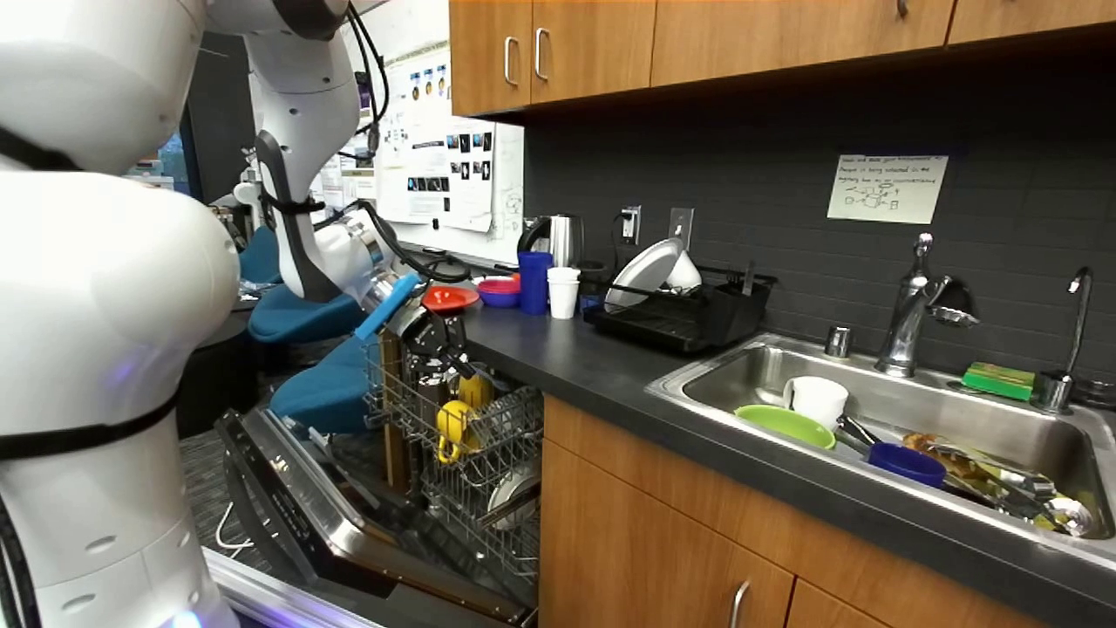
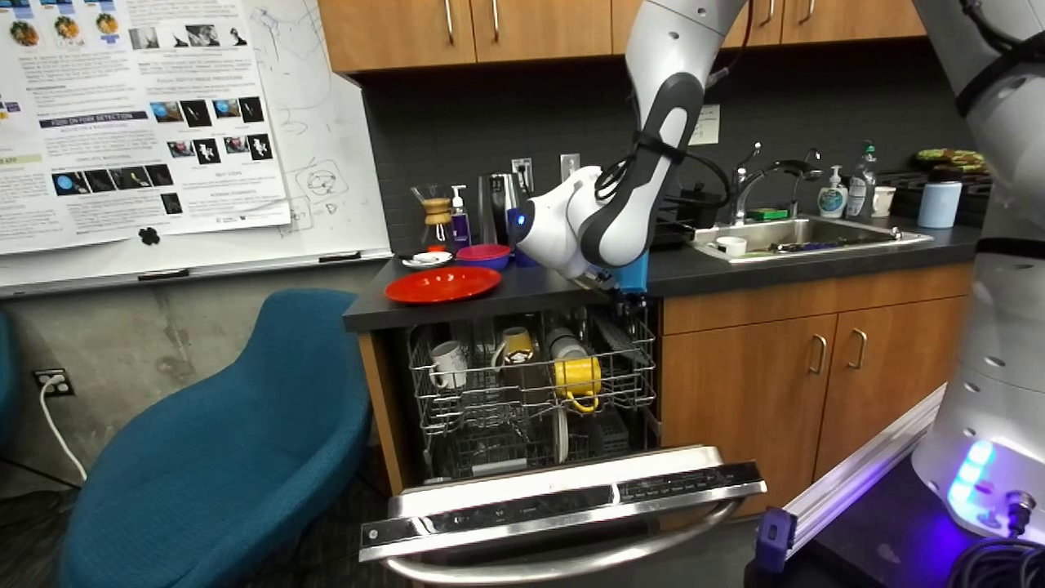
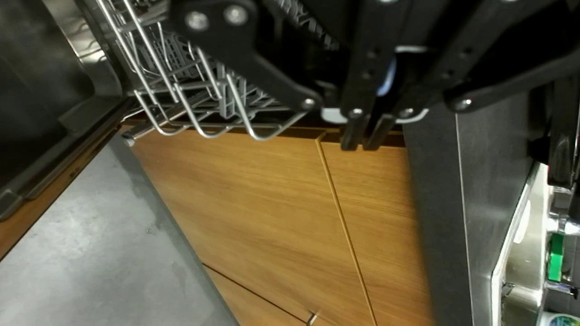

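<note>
My gripper is over the pulled-out upper dishwasher rack, beside the counter's front edge. It also shows, dark and small, in an exterior view. In the wrist view the gripper has its two fingers close together with a narrow dark gap. No held thing is clear there; pale curved edges show beside the fingers, and I cannot tell what they belong to. The wire rack is left of the fingers. It holds a yellow mug, a white mug, a brown-and-yellow mug and a grey cup.
The dishwasher door hangs open below the rack. A red plate lies near the counter's corner. A dark blue cup, white cups and a black dish rack stand on the counter. The sink holds dishes.
</note>
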`<action>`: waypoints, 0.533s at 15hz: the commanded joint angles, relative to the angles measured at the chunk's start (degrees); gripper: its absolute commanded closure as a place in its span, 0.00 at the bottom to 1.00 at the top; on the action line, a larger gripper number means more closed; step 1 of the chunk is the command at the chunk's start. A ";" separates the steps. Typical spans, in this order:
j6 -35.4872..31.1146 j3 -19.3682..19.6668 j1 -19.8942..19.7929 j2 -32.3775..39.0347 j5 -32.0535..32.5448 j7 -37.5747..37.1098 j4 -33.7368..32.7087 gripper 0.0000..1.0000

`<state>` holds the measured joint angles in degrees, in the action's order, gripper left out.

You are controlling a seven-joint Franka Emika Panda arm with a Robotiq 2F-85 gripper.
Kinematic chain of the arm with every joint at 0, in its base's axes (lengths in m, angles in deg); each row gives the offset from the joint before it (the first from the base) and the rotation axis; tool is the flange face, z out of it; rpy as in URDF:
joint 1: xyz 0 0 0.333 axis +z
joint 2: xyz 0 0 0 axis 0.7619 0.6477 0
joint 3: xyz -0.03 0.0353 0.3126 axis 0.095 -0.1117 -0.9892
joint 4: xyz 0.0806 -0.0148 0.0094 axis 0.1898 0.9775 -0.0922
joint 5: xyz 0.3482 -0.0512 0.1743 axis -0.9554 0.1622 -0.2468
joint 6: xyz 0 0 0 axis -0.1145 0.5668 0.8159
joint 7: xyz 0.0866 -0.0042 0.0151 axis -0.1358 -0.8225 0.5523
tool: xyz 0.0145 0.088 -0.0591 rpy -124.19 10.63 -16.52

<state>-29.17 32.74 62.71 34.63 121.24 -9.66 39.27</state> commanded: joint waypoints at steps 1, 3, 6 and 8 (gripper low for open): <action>0.22 0.90 -0.29 1.05 1.01 -0.29 -1.31 0.98; -0.80 1.13 -0.80 1.45 0.95 0.04 -1.50 0.98; -2.51 1.57 -1.51 1.87 1.36 0.33 -1.39 0.98; -4.09 1.97 -1.91 2.45 1.52 0.63 -1.73 0.98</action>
<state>-31.00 34.14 61.73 36.23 121.28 -9.59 38.23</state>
